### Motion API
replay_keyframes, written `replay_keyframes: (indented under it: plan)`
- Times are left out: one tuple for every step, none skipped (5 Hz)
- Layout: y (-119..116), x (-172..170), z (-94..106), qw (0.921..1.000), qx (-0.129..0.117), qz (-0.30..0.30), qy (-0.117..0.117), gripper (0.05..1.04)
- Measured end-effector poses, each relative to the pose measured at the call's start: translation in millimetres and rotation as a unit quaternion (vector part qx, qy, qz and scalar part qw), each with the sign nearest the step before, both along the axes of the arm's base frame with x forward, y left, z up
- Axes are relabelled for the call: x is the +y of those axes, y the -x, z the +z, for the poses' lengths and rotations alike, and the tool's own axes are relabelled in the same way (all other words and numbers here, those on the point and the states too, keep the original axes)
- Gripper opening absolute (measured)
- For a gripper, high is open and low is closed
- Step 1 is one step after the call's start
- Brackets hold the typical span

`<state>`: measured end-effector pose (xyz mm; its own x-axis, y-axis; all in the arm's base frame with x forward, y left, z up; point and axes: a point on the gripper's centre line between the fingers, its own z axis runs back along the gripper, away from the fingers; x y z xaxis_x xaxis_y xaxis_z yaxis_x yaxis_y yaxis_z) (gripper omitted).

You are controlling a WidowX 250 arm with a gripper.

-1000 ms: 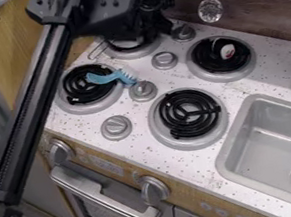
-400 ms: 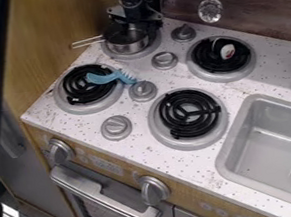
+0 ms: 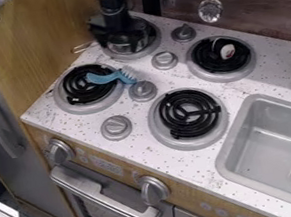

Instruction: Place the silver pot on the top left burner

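Brush, blue, lies over the lower left burner, its bristles near a knob; a small red-and-white thing sits on the upper right burner. The black hand covers much of the pot at the top left burner – apart or together, I can't tell. The pot's shiny, silvery, round-walled, wire handle pointing left – speckled white bench beneath, black coils around.

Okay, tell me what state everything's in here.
Silver pot: upright at the top left burner, partly hidden
Hand: over the pot
Blue brush: lying on the lower left burner
Oven door: closed
Crystal ornament: hanging
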<state>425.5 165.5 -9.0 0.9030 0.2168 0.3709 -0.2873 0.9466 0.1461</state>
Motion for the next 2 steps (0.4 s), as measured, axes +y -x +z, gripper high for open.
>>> replay_keyframes:
  plan:
    - [33.8, -12.1, -2.0, 0.9985, 0.050, 0.003, 0.020, 0.999]
    - [47.8, -22.8, 1.8, 0.9974, 0.067, -0.007, 0.024, 0.999]
